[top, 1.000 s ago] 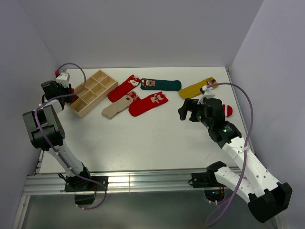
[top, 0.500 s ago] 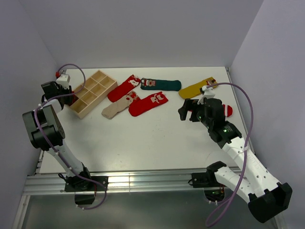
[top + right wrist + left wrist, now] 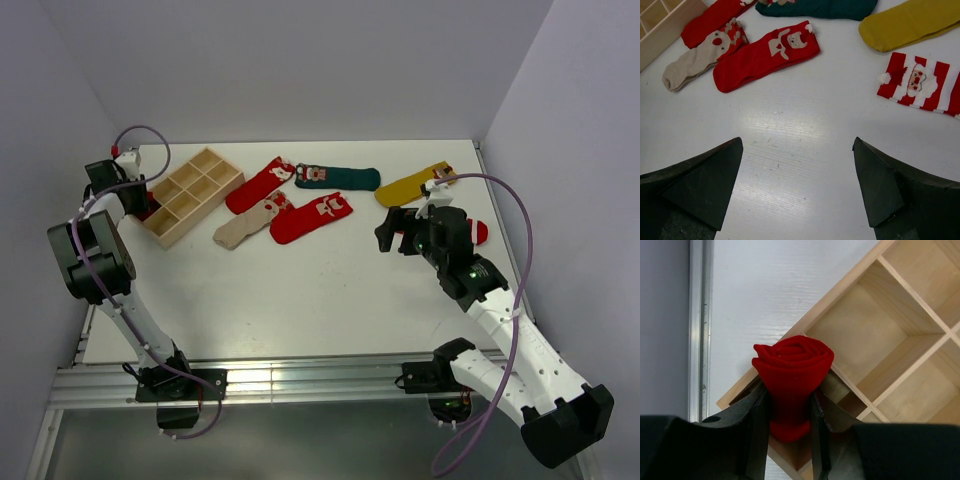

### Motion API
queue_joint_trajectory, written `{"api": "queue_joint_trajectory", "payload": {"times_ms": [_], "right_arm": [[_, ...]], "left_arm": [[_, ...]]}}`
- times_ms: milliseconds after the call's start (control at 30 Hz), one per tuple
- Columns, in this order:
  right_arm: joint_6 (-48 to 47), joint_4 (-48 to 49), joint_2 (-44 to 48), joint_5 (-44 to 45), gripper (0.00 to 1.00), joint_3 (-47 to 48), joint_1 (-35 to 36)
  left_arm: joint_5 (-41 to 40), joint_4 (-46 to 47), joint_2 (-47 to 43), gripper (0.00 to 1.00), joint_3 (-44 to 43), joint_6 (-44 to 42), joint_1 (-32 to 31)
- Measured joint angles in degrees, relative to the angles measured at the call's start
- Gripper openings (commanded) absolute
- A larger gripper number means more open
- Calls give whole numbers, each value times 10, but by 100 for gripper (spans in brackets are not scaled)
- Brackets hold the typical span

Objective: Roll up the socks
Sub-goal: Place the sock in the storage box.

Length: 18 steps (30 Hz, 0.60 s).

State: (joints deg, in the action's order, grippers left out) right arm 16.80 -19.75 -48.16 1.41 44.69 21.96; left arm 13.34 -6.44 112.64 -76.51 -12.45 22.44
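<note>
Left claw (image 3: 788, 407) is pinching a rolled red sock (image 3: 792, 365) between part-closed fingers, wooden tray (image 3: 875, 335) directly beneath, while right claw (image 3: 797, 185) is hanging wide open, empty, flat socks (image 3: 767, 55) lying ahead on bench (image 3: 805, 130).

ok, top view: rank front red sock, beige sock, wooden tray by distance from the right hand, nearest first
1. The front red sock, just left of the right hand.
2. The beige sock, further left again.
3. The wooden tray, on the far left side.
</note>
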Motion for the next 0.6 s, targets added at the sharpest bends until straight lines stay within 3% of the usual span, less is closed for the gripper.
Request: {"api": "queue_joint_trajectory", "payload": {"times_ms": [600], "right_arm": [[0, 0, 0, 1, 98, 0, 0]], "left_arm": [[-109, -122, 86, 0, -129, 12, -20]]}}
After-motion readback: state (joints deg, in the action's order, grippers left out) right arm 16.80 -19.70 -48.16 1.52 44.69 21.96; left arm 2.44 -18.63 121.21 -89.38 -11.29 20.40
